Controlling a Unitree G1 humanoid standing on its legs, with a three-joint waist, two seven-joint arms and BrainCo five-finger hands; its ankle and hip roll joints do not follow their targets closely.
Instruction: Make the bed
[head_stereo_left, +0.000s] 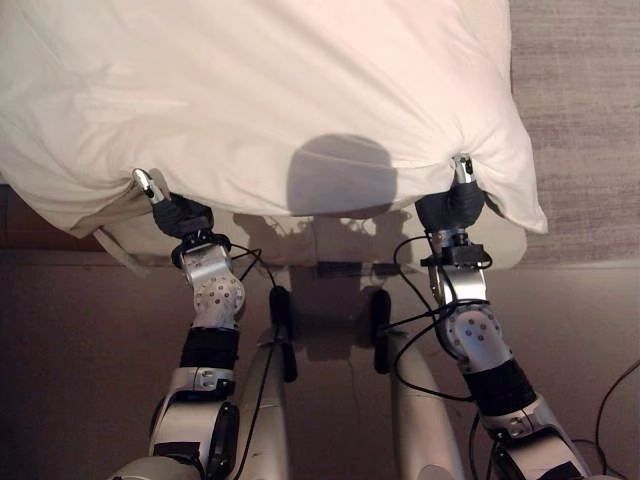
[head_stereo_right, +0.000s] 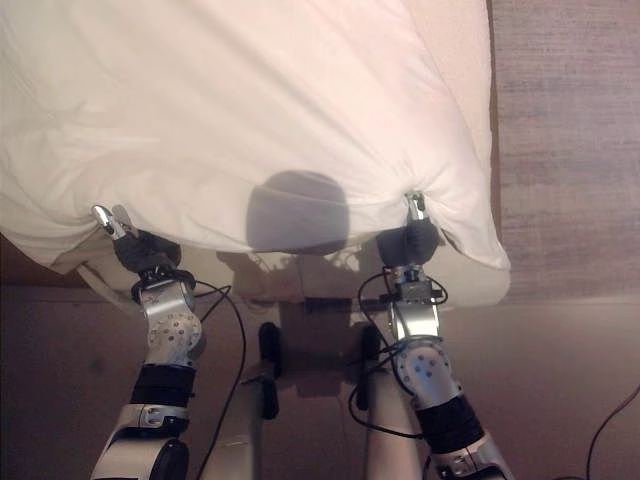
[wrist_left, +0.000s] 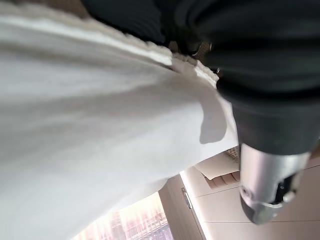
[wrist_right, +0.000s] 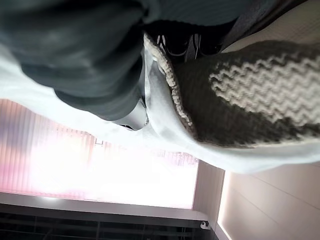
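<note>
Duvet (head_stereo_left: 300, 90) lay spread ahead of us over the bed (head_stereo_left: 505, 245), its near hem lifted off the mattress and stretched crosswise between our two hands. Our left hand (head_stereo_left: 168, 205) was open at the hem's left end, our right hand (head_stereo_left: 455, 195) held it at its right end, the cloth puckering to a point at the right hand only. Only the right hand looked clamped on the duvet, fingers curled into the fabric. In the left wrist view the white cloth bunched against the dark cover, and in the right wrist view a knitted edge (wrist_right: 172, 80) of the duvet ran under the hand. The right hand's fingertips themselves were mostly buried, so we judged the grip from the gathered folds.

The relation that mattered was that the hem ran side to side, square to us, with the bulk of the duvet lying away toward the head of the bed. Neither hand was nearer. The carpet (head_stereo_left: 580, 120) showed past the bed's right edge, so the duvet seemed to sit close to that side.

We reckoned that once the left hand gripped too, the next move would call for both arms working evenly, or the hem would skew.
</note>
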